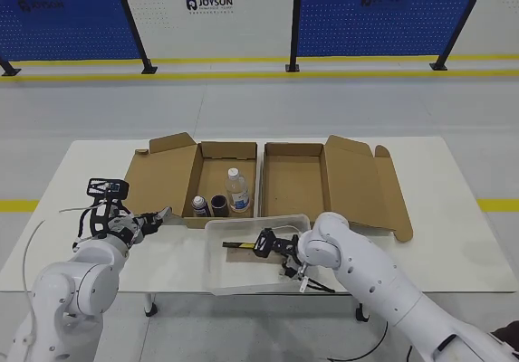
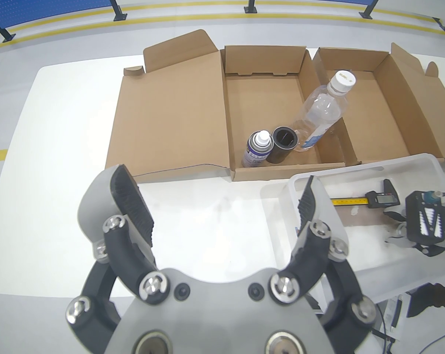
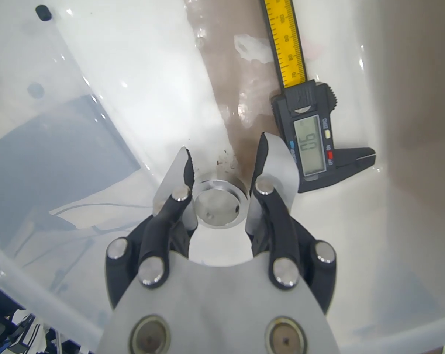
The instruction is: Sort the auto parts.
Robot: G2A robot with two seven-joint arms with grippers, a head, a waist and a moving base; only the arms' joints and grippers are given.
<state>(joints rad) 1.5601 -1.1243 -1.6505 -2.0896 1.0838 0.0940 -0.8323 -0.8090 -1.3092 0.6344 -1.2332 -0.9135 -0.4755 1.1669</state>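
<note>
- Closest in, the white tray (image 2: 359, 168) sits at the table's (image 1: 87, 172) front edge, and there's a metal ring (image 3: 218, 203) down inside it.
- The right gripper (image 3: 224, 156) is over that ring: one finger to each side, jaws still part open. I can't tell whether the ring rests on the tray floor or hangs just off it.
- Just beside the ring, on the tray floor, lies a digital caliper (image 3: 307, 141). It is flat, with its black display head next to one finger and its yellow scale running toward the tray's left wall. That finger overlaps the head's edge, so contact is unclear.
- The right arm comes in over the tray's right rim, wrist tipped down into the tray.
- Left of the tray, the left gripper (image 2: 215, 176) hovers over bare tabletop, jaws spread wide with nothing between them, facing the boxes beyond the tray.
- Past the tray's far rim, two open cardboard boxes stand side by side, flaps out.
- In the left box (image 2: 263, 60), at the wall nearest the tray, a spray can (image 2: 257, 149) and a black cylinder (image 2: 281, 143) stand upright together. A clear bottle (image 2: 322, 112) with a white cap is just beside them.
- The right box (image 2: 373, 112) shows its brown floor behind the tray.
</note>
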